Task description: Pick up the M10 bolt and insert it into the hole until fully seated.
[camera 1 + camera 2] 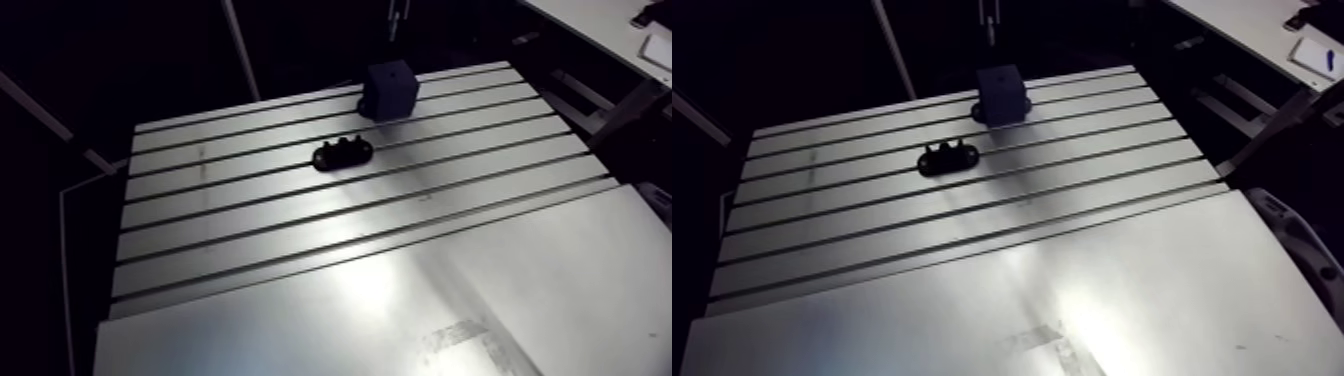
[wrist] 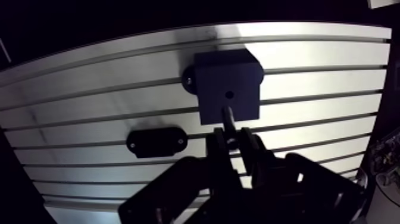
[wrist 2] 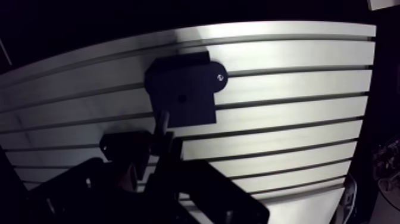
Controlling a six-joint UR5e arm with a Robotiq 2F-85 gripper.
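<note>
Nearest the wrist camera are the jaws, drawn close together and pinching the M10 bolt (image 2: 227,117) by its upper part. Only a narrow gap separates the two dark fingers (image 2: 219,149), and the bolt fills it. The pale shank juts out past the fingertips and points at the dark block (image 2: 229,83) just ahead. Its tip overlaps the near edge of the block's upper face, short of the small round hole (image 2: 228,94) in the middle of that face. The hole shows as an open dark dot, so the bolt is not in it. Whether the tip touches the block cannot be told.

In the arm view, a smooth metal plate (image 1: 430,310) makes up the near part of the tabletop (image 1: 250,215). Beyond it, the slotted aluminium runs in long grooves from left to right. A black oval holder (image 1: 342,153) lies on the slotted part, about midway back. It has a row of small bumps on top, too small to identify. It sits nearer than the block and to its left, apart from it, with a groove or two between them.

Farther back, the block stands upright close to the tabletop's far edge. A rounded ear (image 3: 219,78) sticks out at its base and carries a bright screw head. In the arm view the jaws are too dark to make out.
</note>
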